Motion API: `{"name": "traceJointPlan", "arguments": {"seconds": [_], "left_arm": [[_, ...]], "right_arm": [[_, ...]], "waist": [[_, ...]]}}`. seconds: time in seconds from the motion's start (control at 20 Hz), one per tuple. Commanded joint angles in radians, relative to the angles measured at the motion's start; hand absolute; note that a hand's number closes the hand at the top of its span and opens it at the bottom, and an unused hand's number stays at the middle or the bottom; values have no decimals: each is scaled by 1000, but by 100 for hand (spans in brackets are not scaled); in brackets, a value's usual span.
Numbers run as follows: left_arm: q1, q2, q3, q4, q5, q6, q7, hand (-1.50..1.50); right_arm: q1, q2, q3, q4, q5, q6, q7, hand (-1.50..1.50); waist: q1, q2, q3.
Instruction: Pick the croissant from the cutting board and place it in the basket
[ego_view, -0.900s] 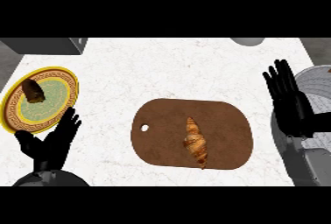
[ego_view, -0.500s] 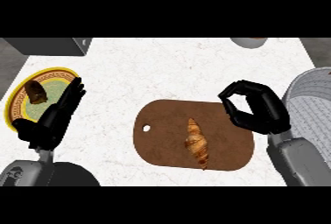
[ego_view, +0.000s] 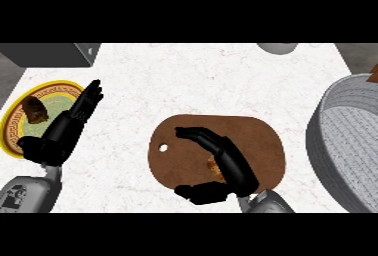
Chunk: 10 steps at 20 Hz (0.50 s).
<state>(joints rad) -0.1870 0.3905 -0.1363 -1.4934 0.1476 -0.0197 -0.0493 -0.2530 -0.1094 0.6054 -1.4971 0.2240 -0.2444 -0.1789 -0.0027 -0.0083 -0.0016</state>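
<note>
Bright, even light washes my white table (ego_view: 199, 80) from edge to edge; the croissant (ego_view: 215, 166) sits dim beneath my curled, black right fingers (ego_view: 214, 145).

White marbled bench (ego_view: 199, 80). Lying directly on it: a brown cutting board (ego_view: 258, 137) at centre, a yellow-rimmed plate (ego_view: 46, 85) at the left edge, a grey basket (ego_view: 347, 140) at the right edge.
</note>
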Motion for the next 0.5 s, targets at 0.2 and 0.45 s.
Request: {"name": "traceJointPlan", "arguments": {"seconds": [0.2, 0.45], "left_arm": [[14, -1, 9, -14, -8, 11, 12, 0], [41, -11, -8, -21, -22, 13, -1, 0]], "right_arm": [[-137, -144, -21, -181, 397, -70, 472, -150], [-216, -306, 11, -261, 432, 280, 712, -150]], "waist": [[-39, -14, -5], [-35, -13, -7]]}}
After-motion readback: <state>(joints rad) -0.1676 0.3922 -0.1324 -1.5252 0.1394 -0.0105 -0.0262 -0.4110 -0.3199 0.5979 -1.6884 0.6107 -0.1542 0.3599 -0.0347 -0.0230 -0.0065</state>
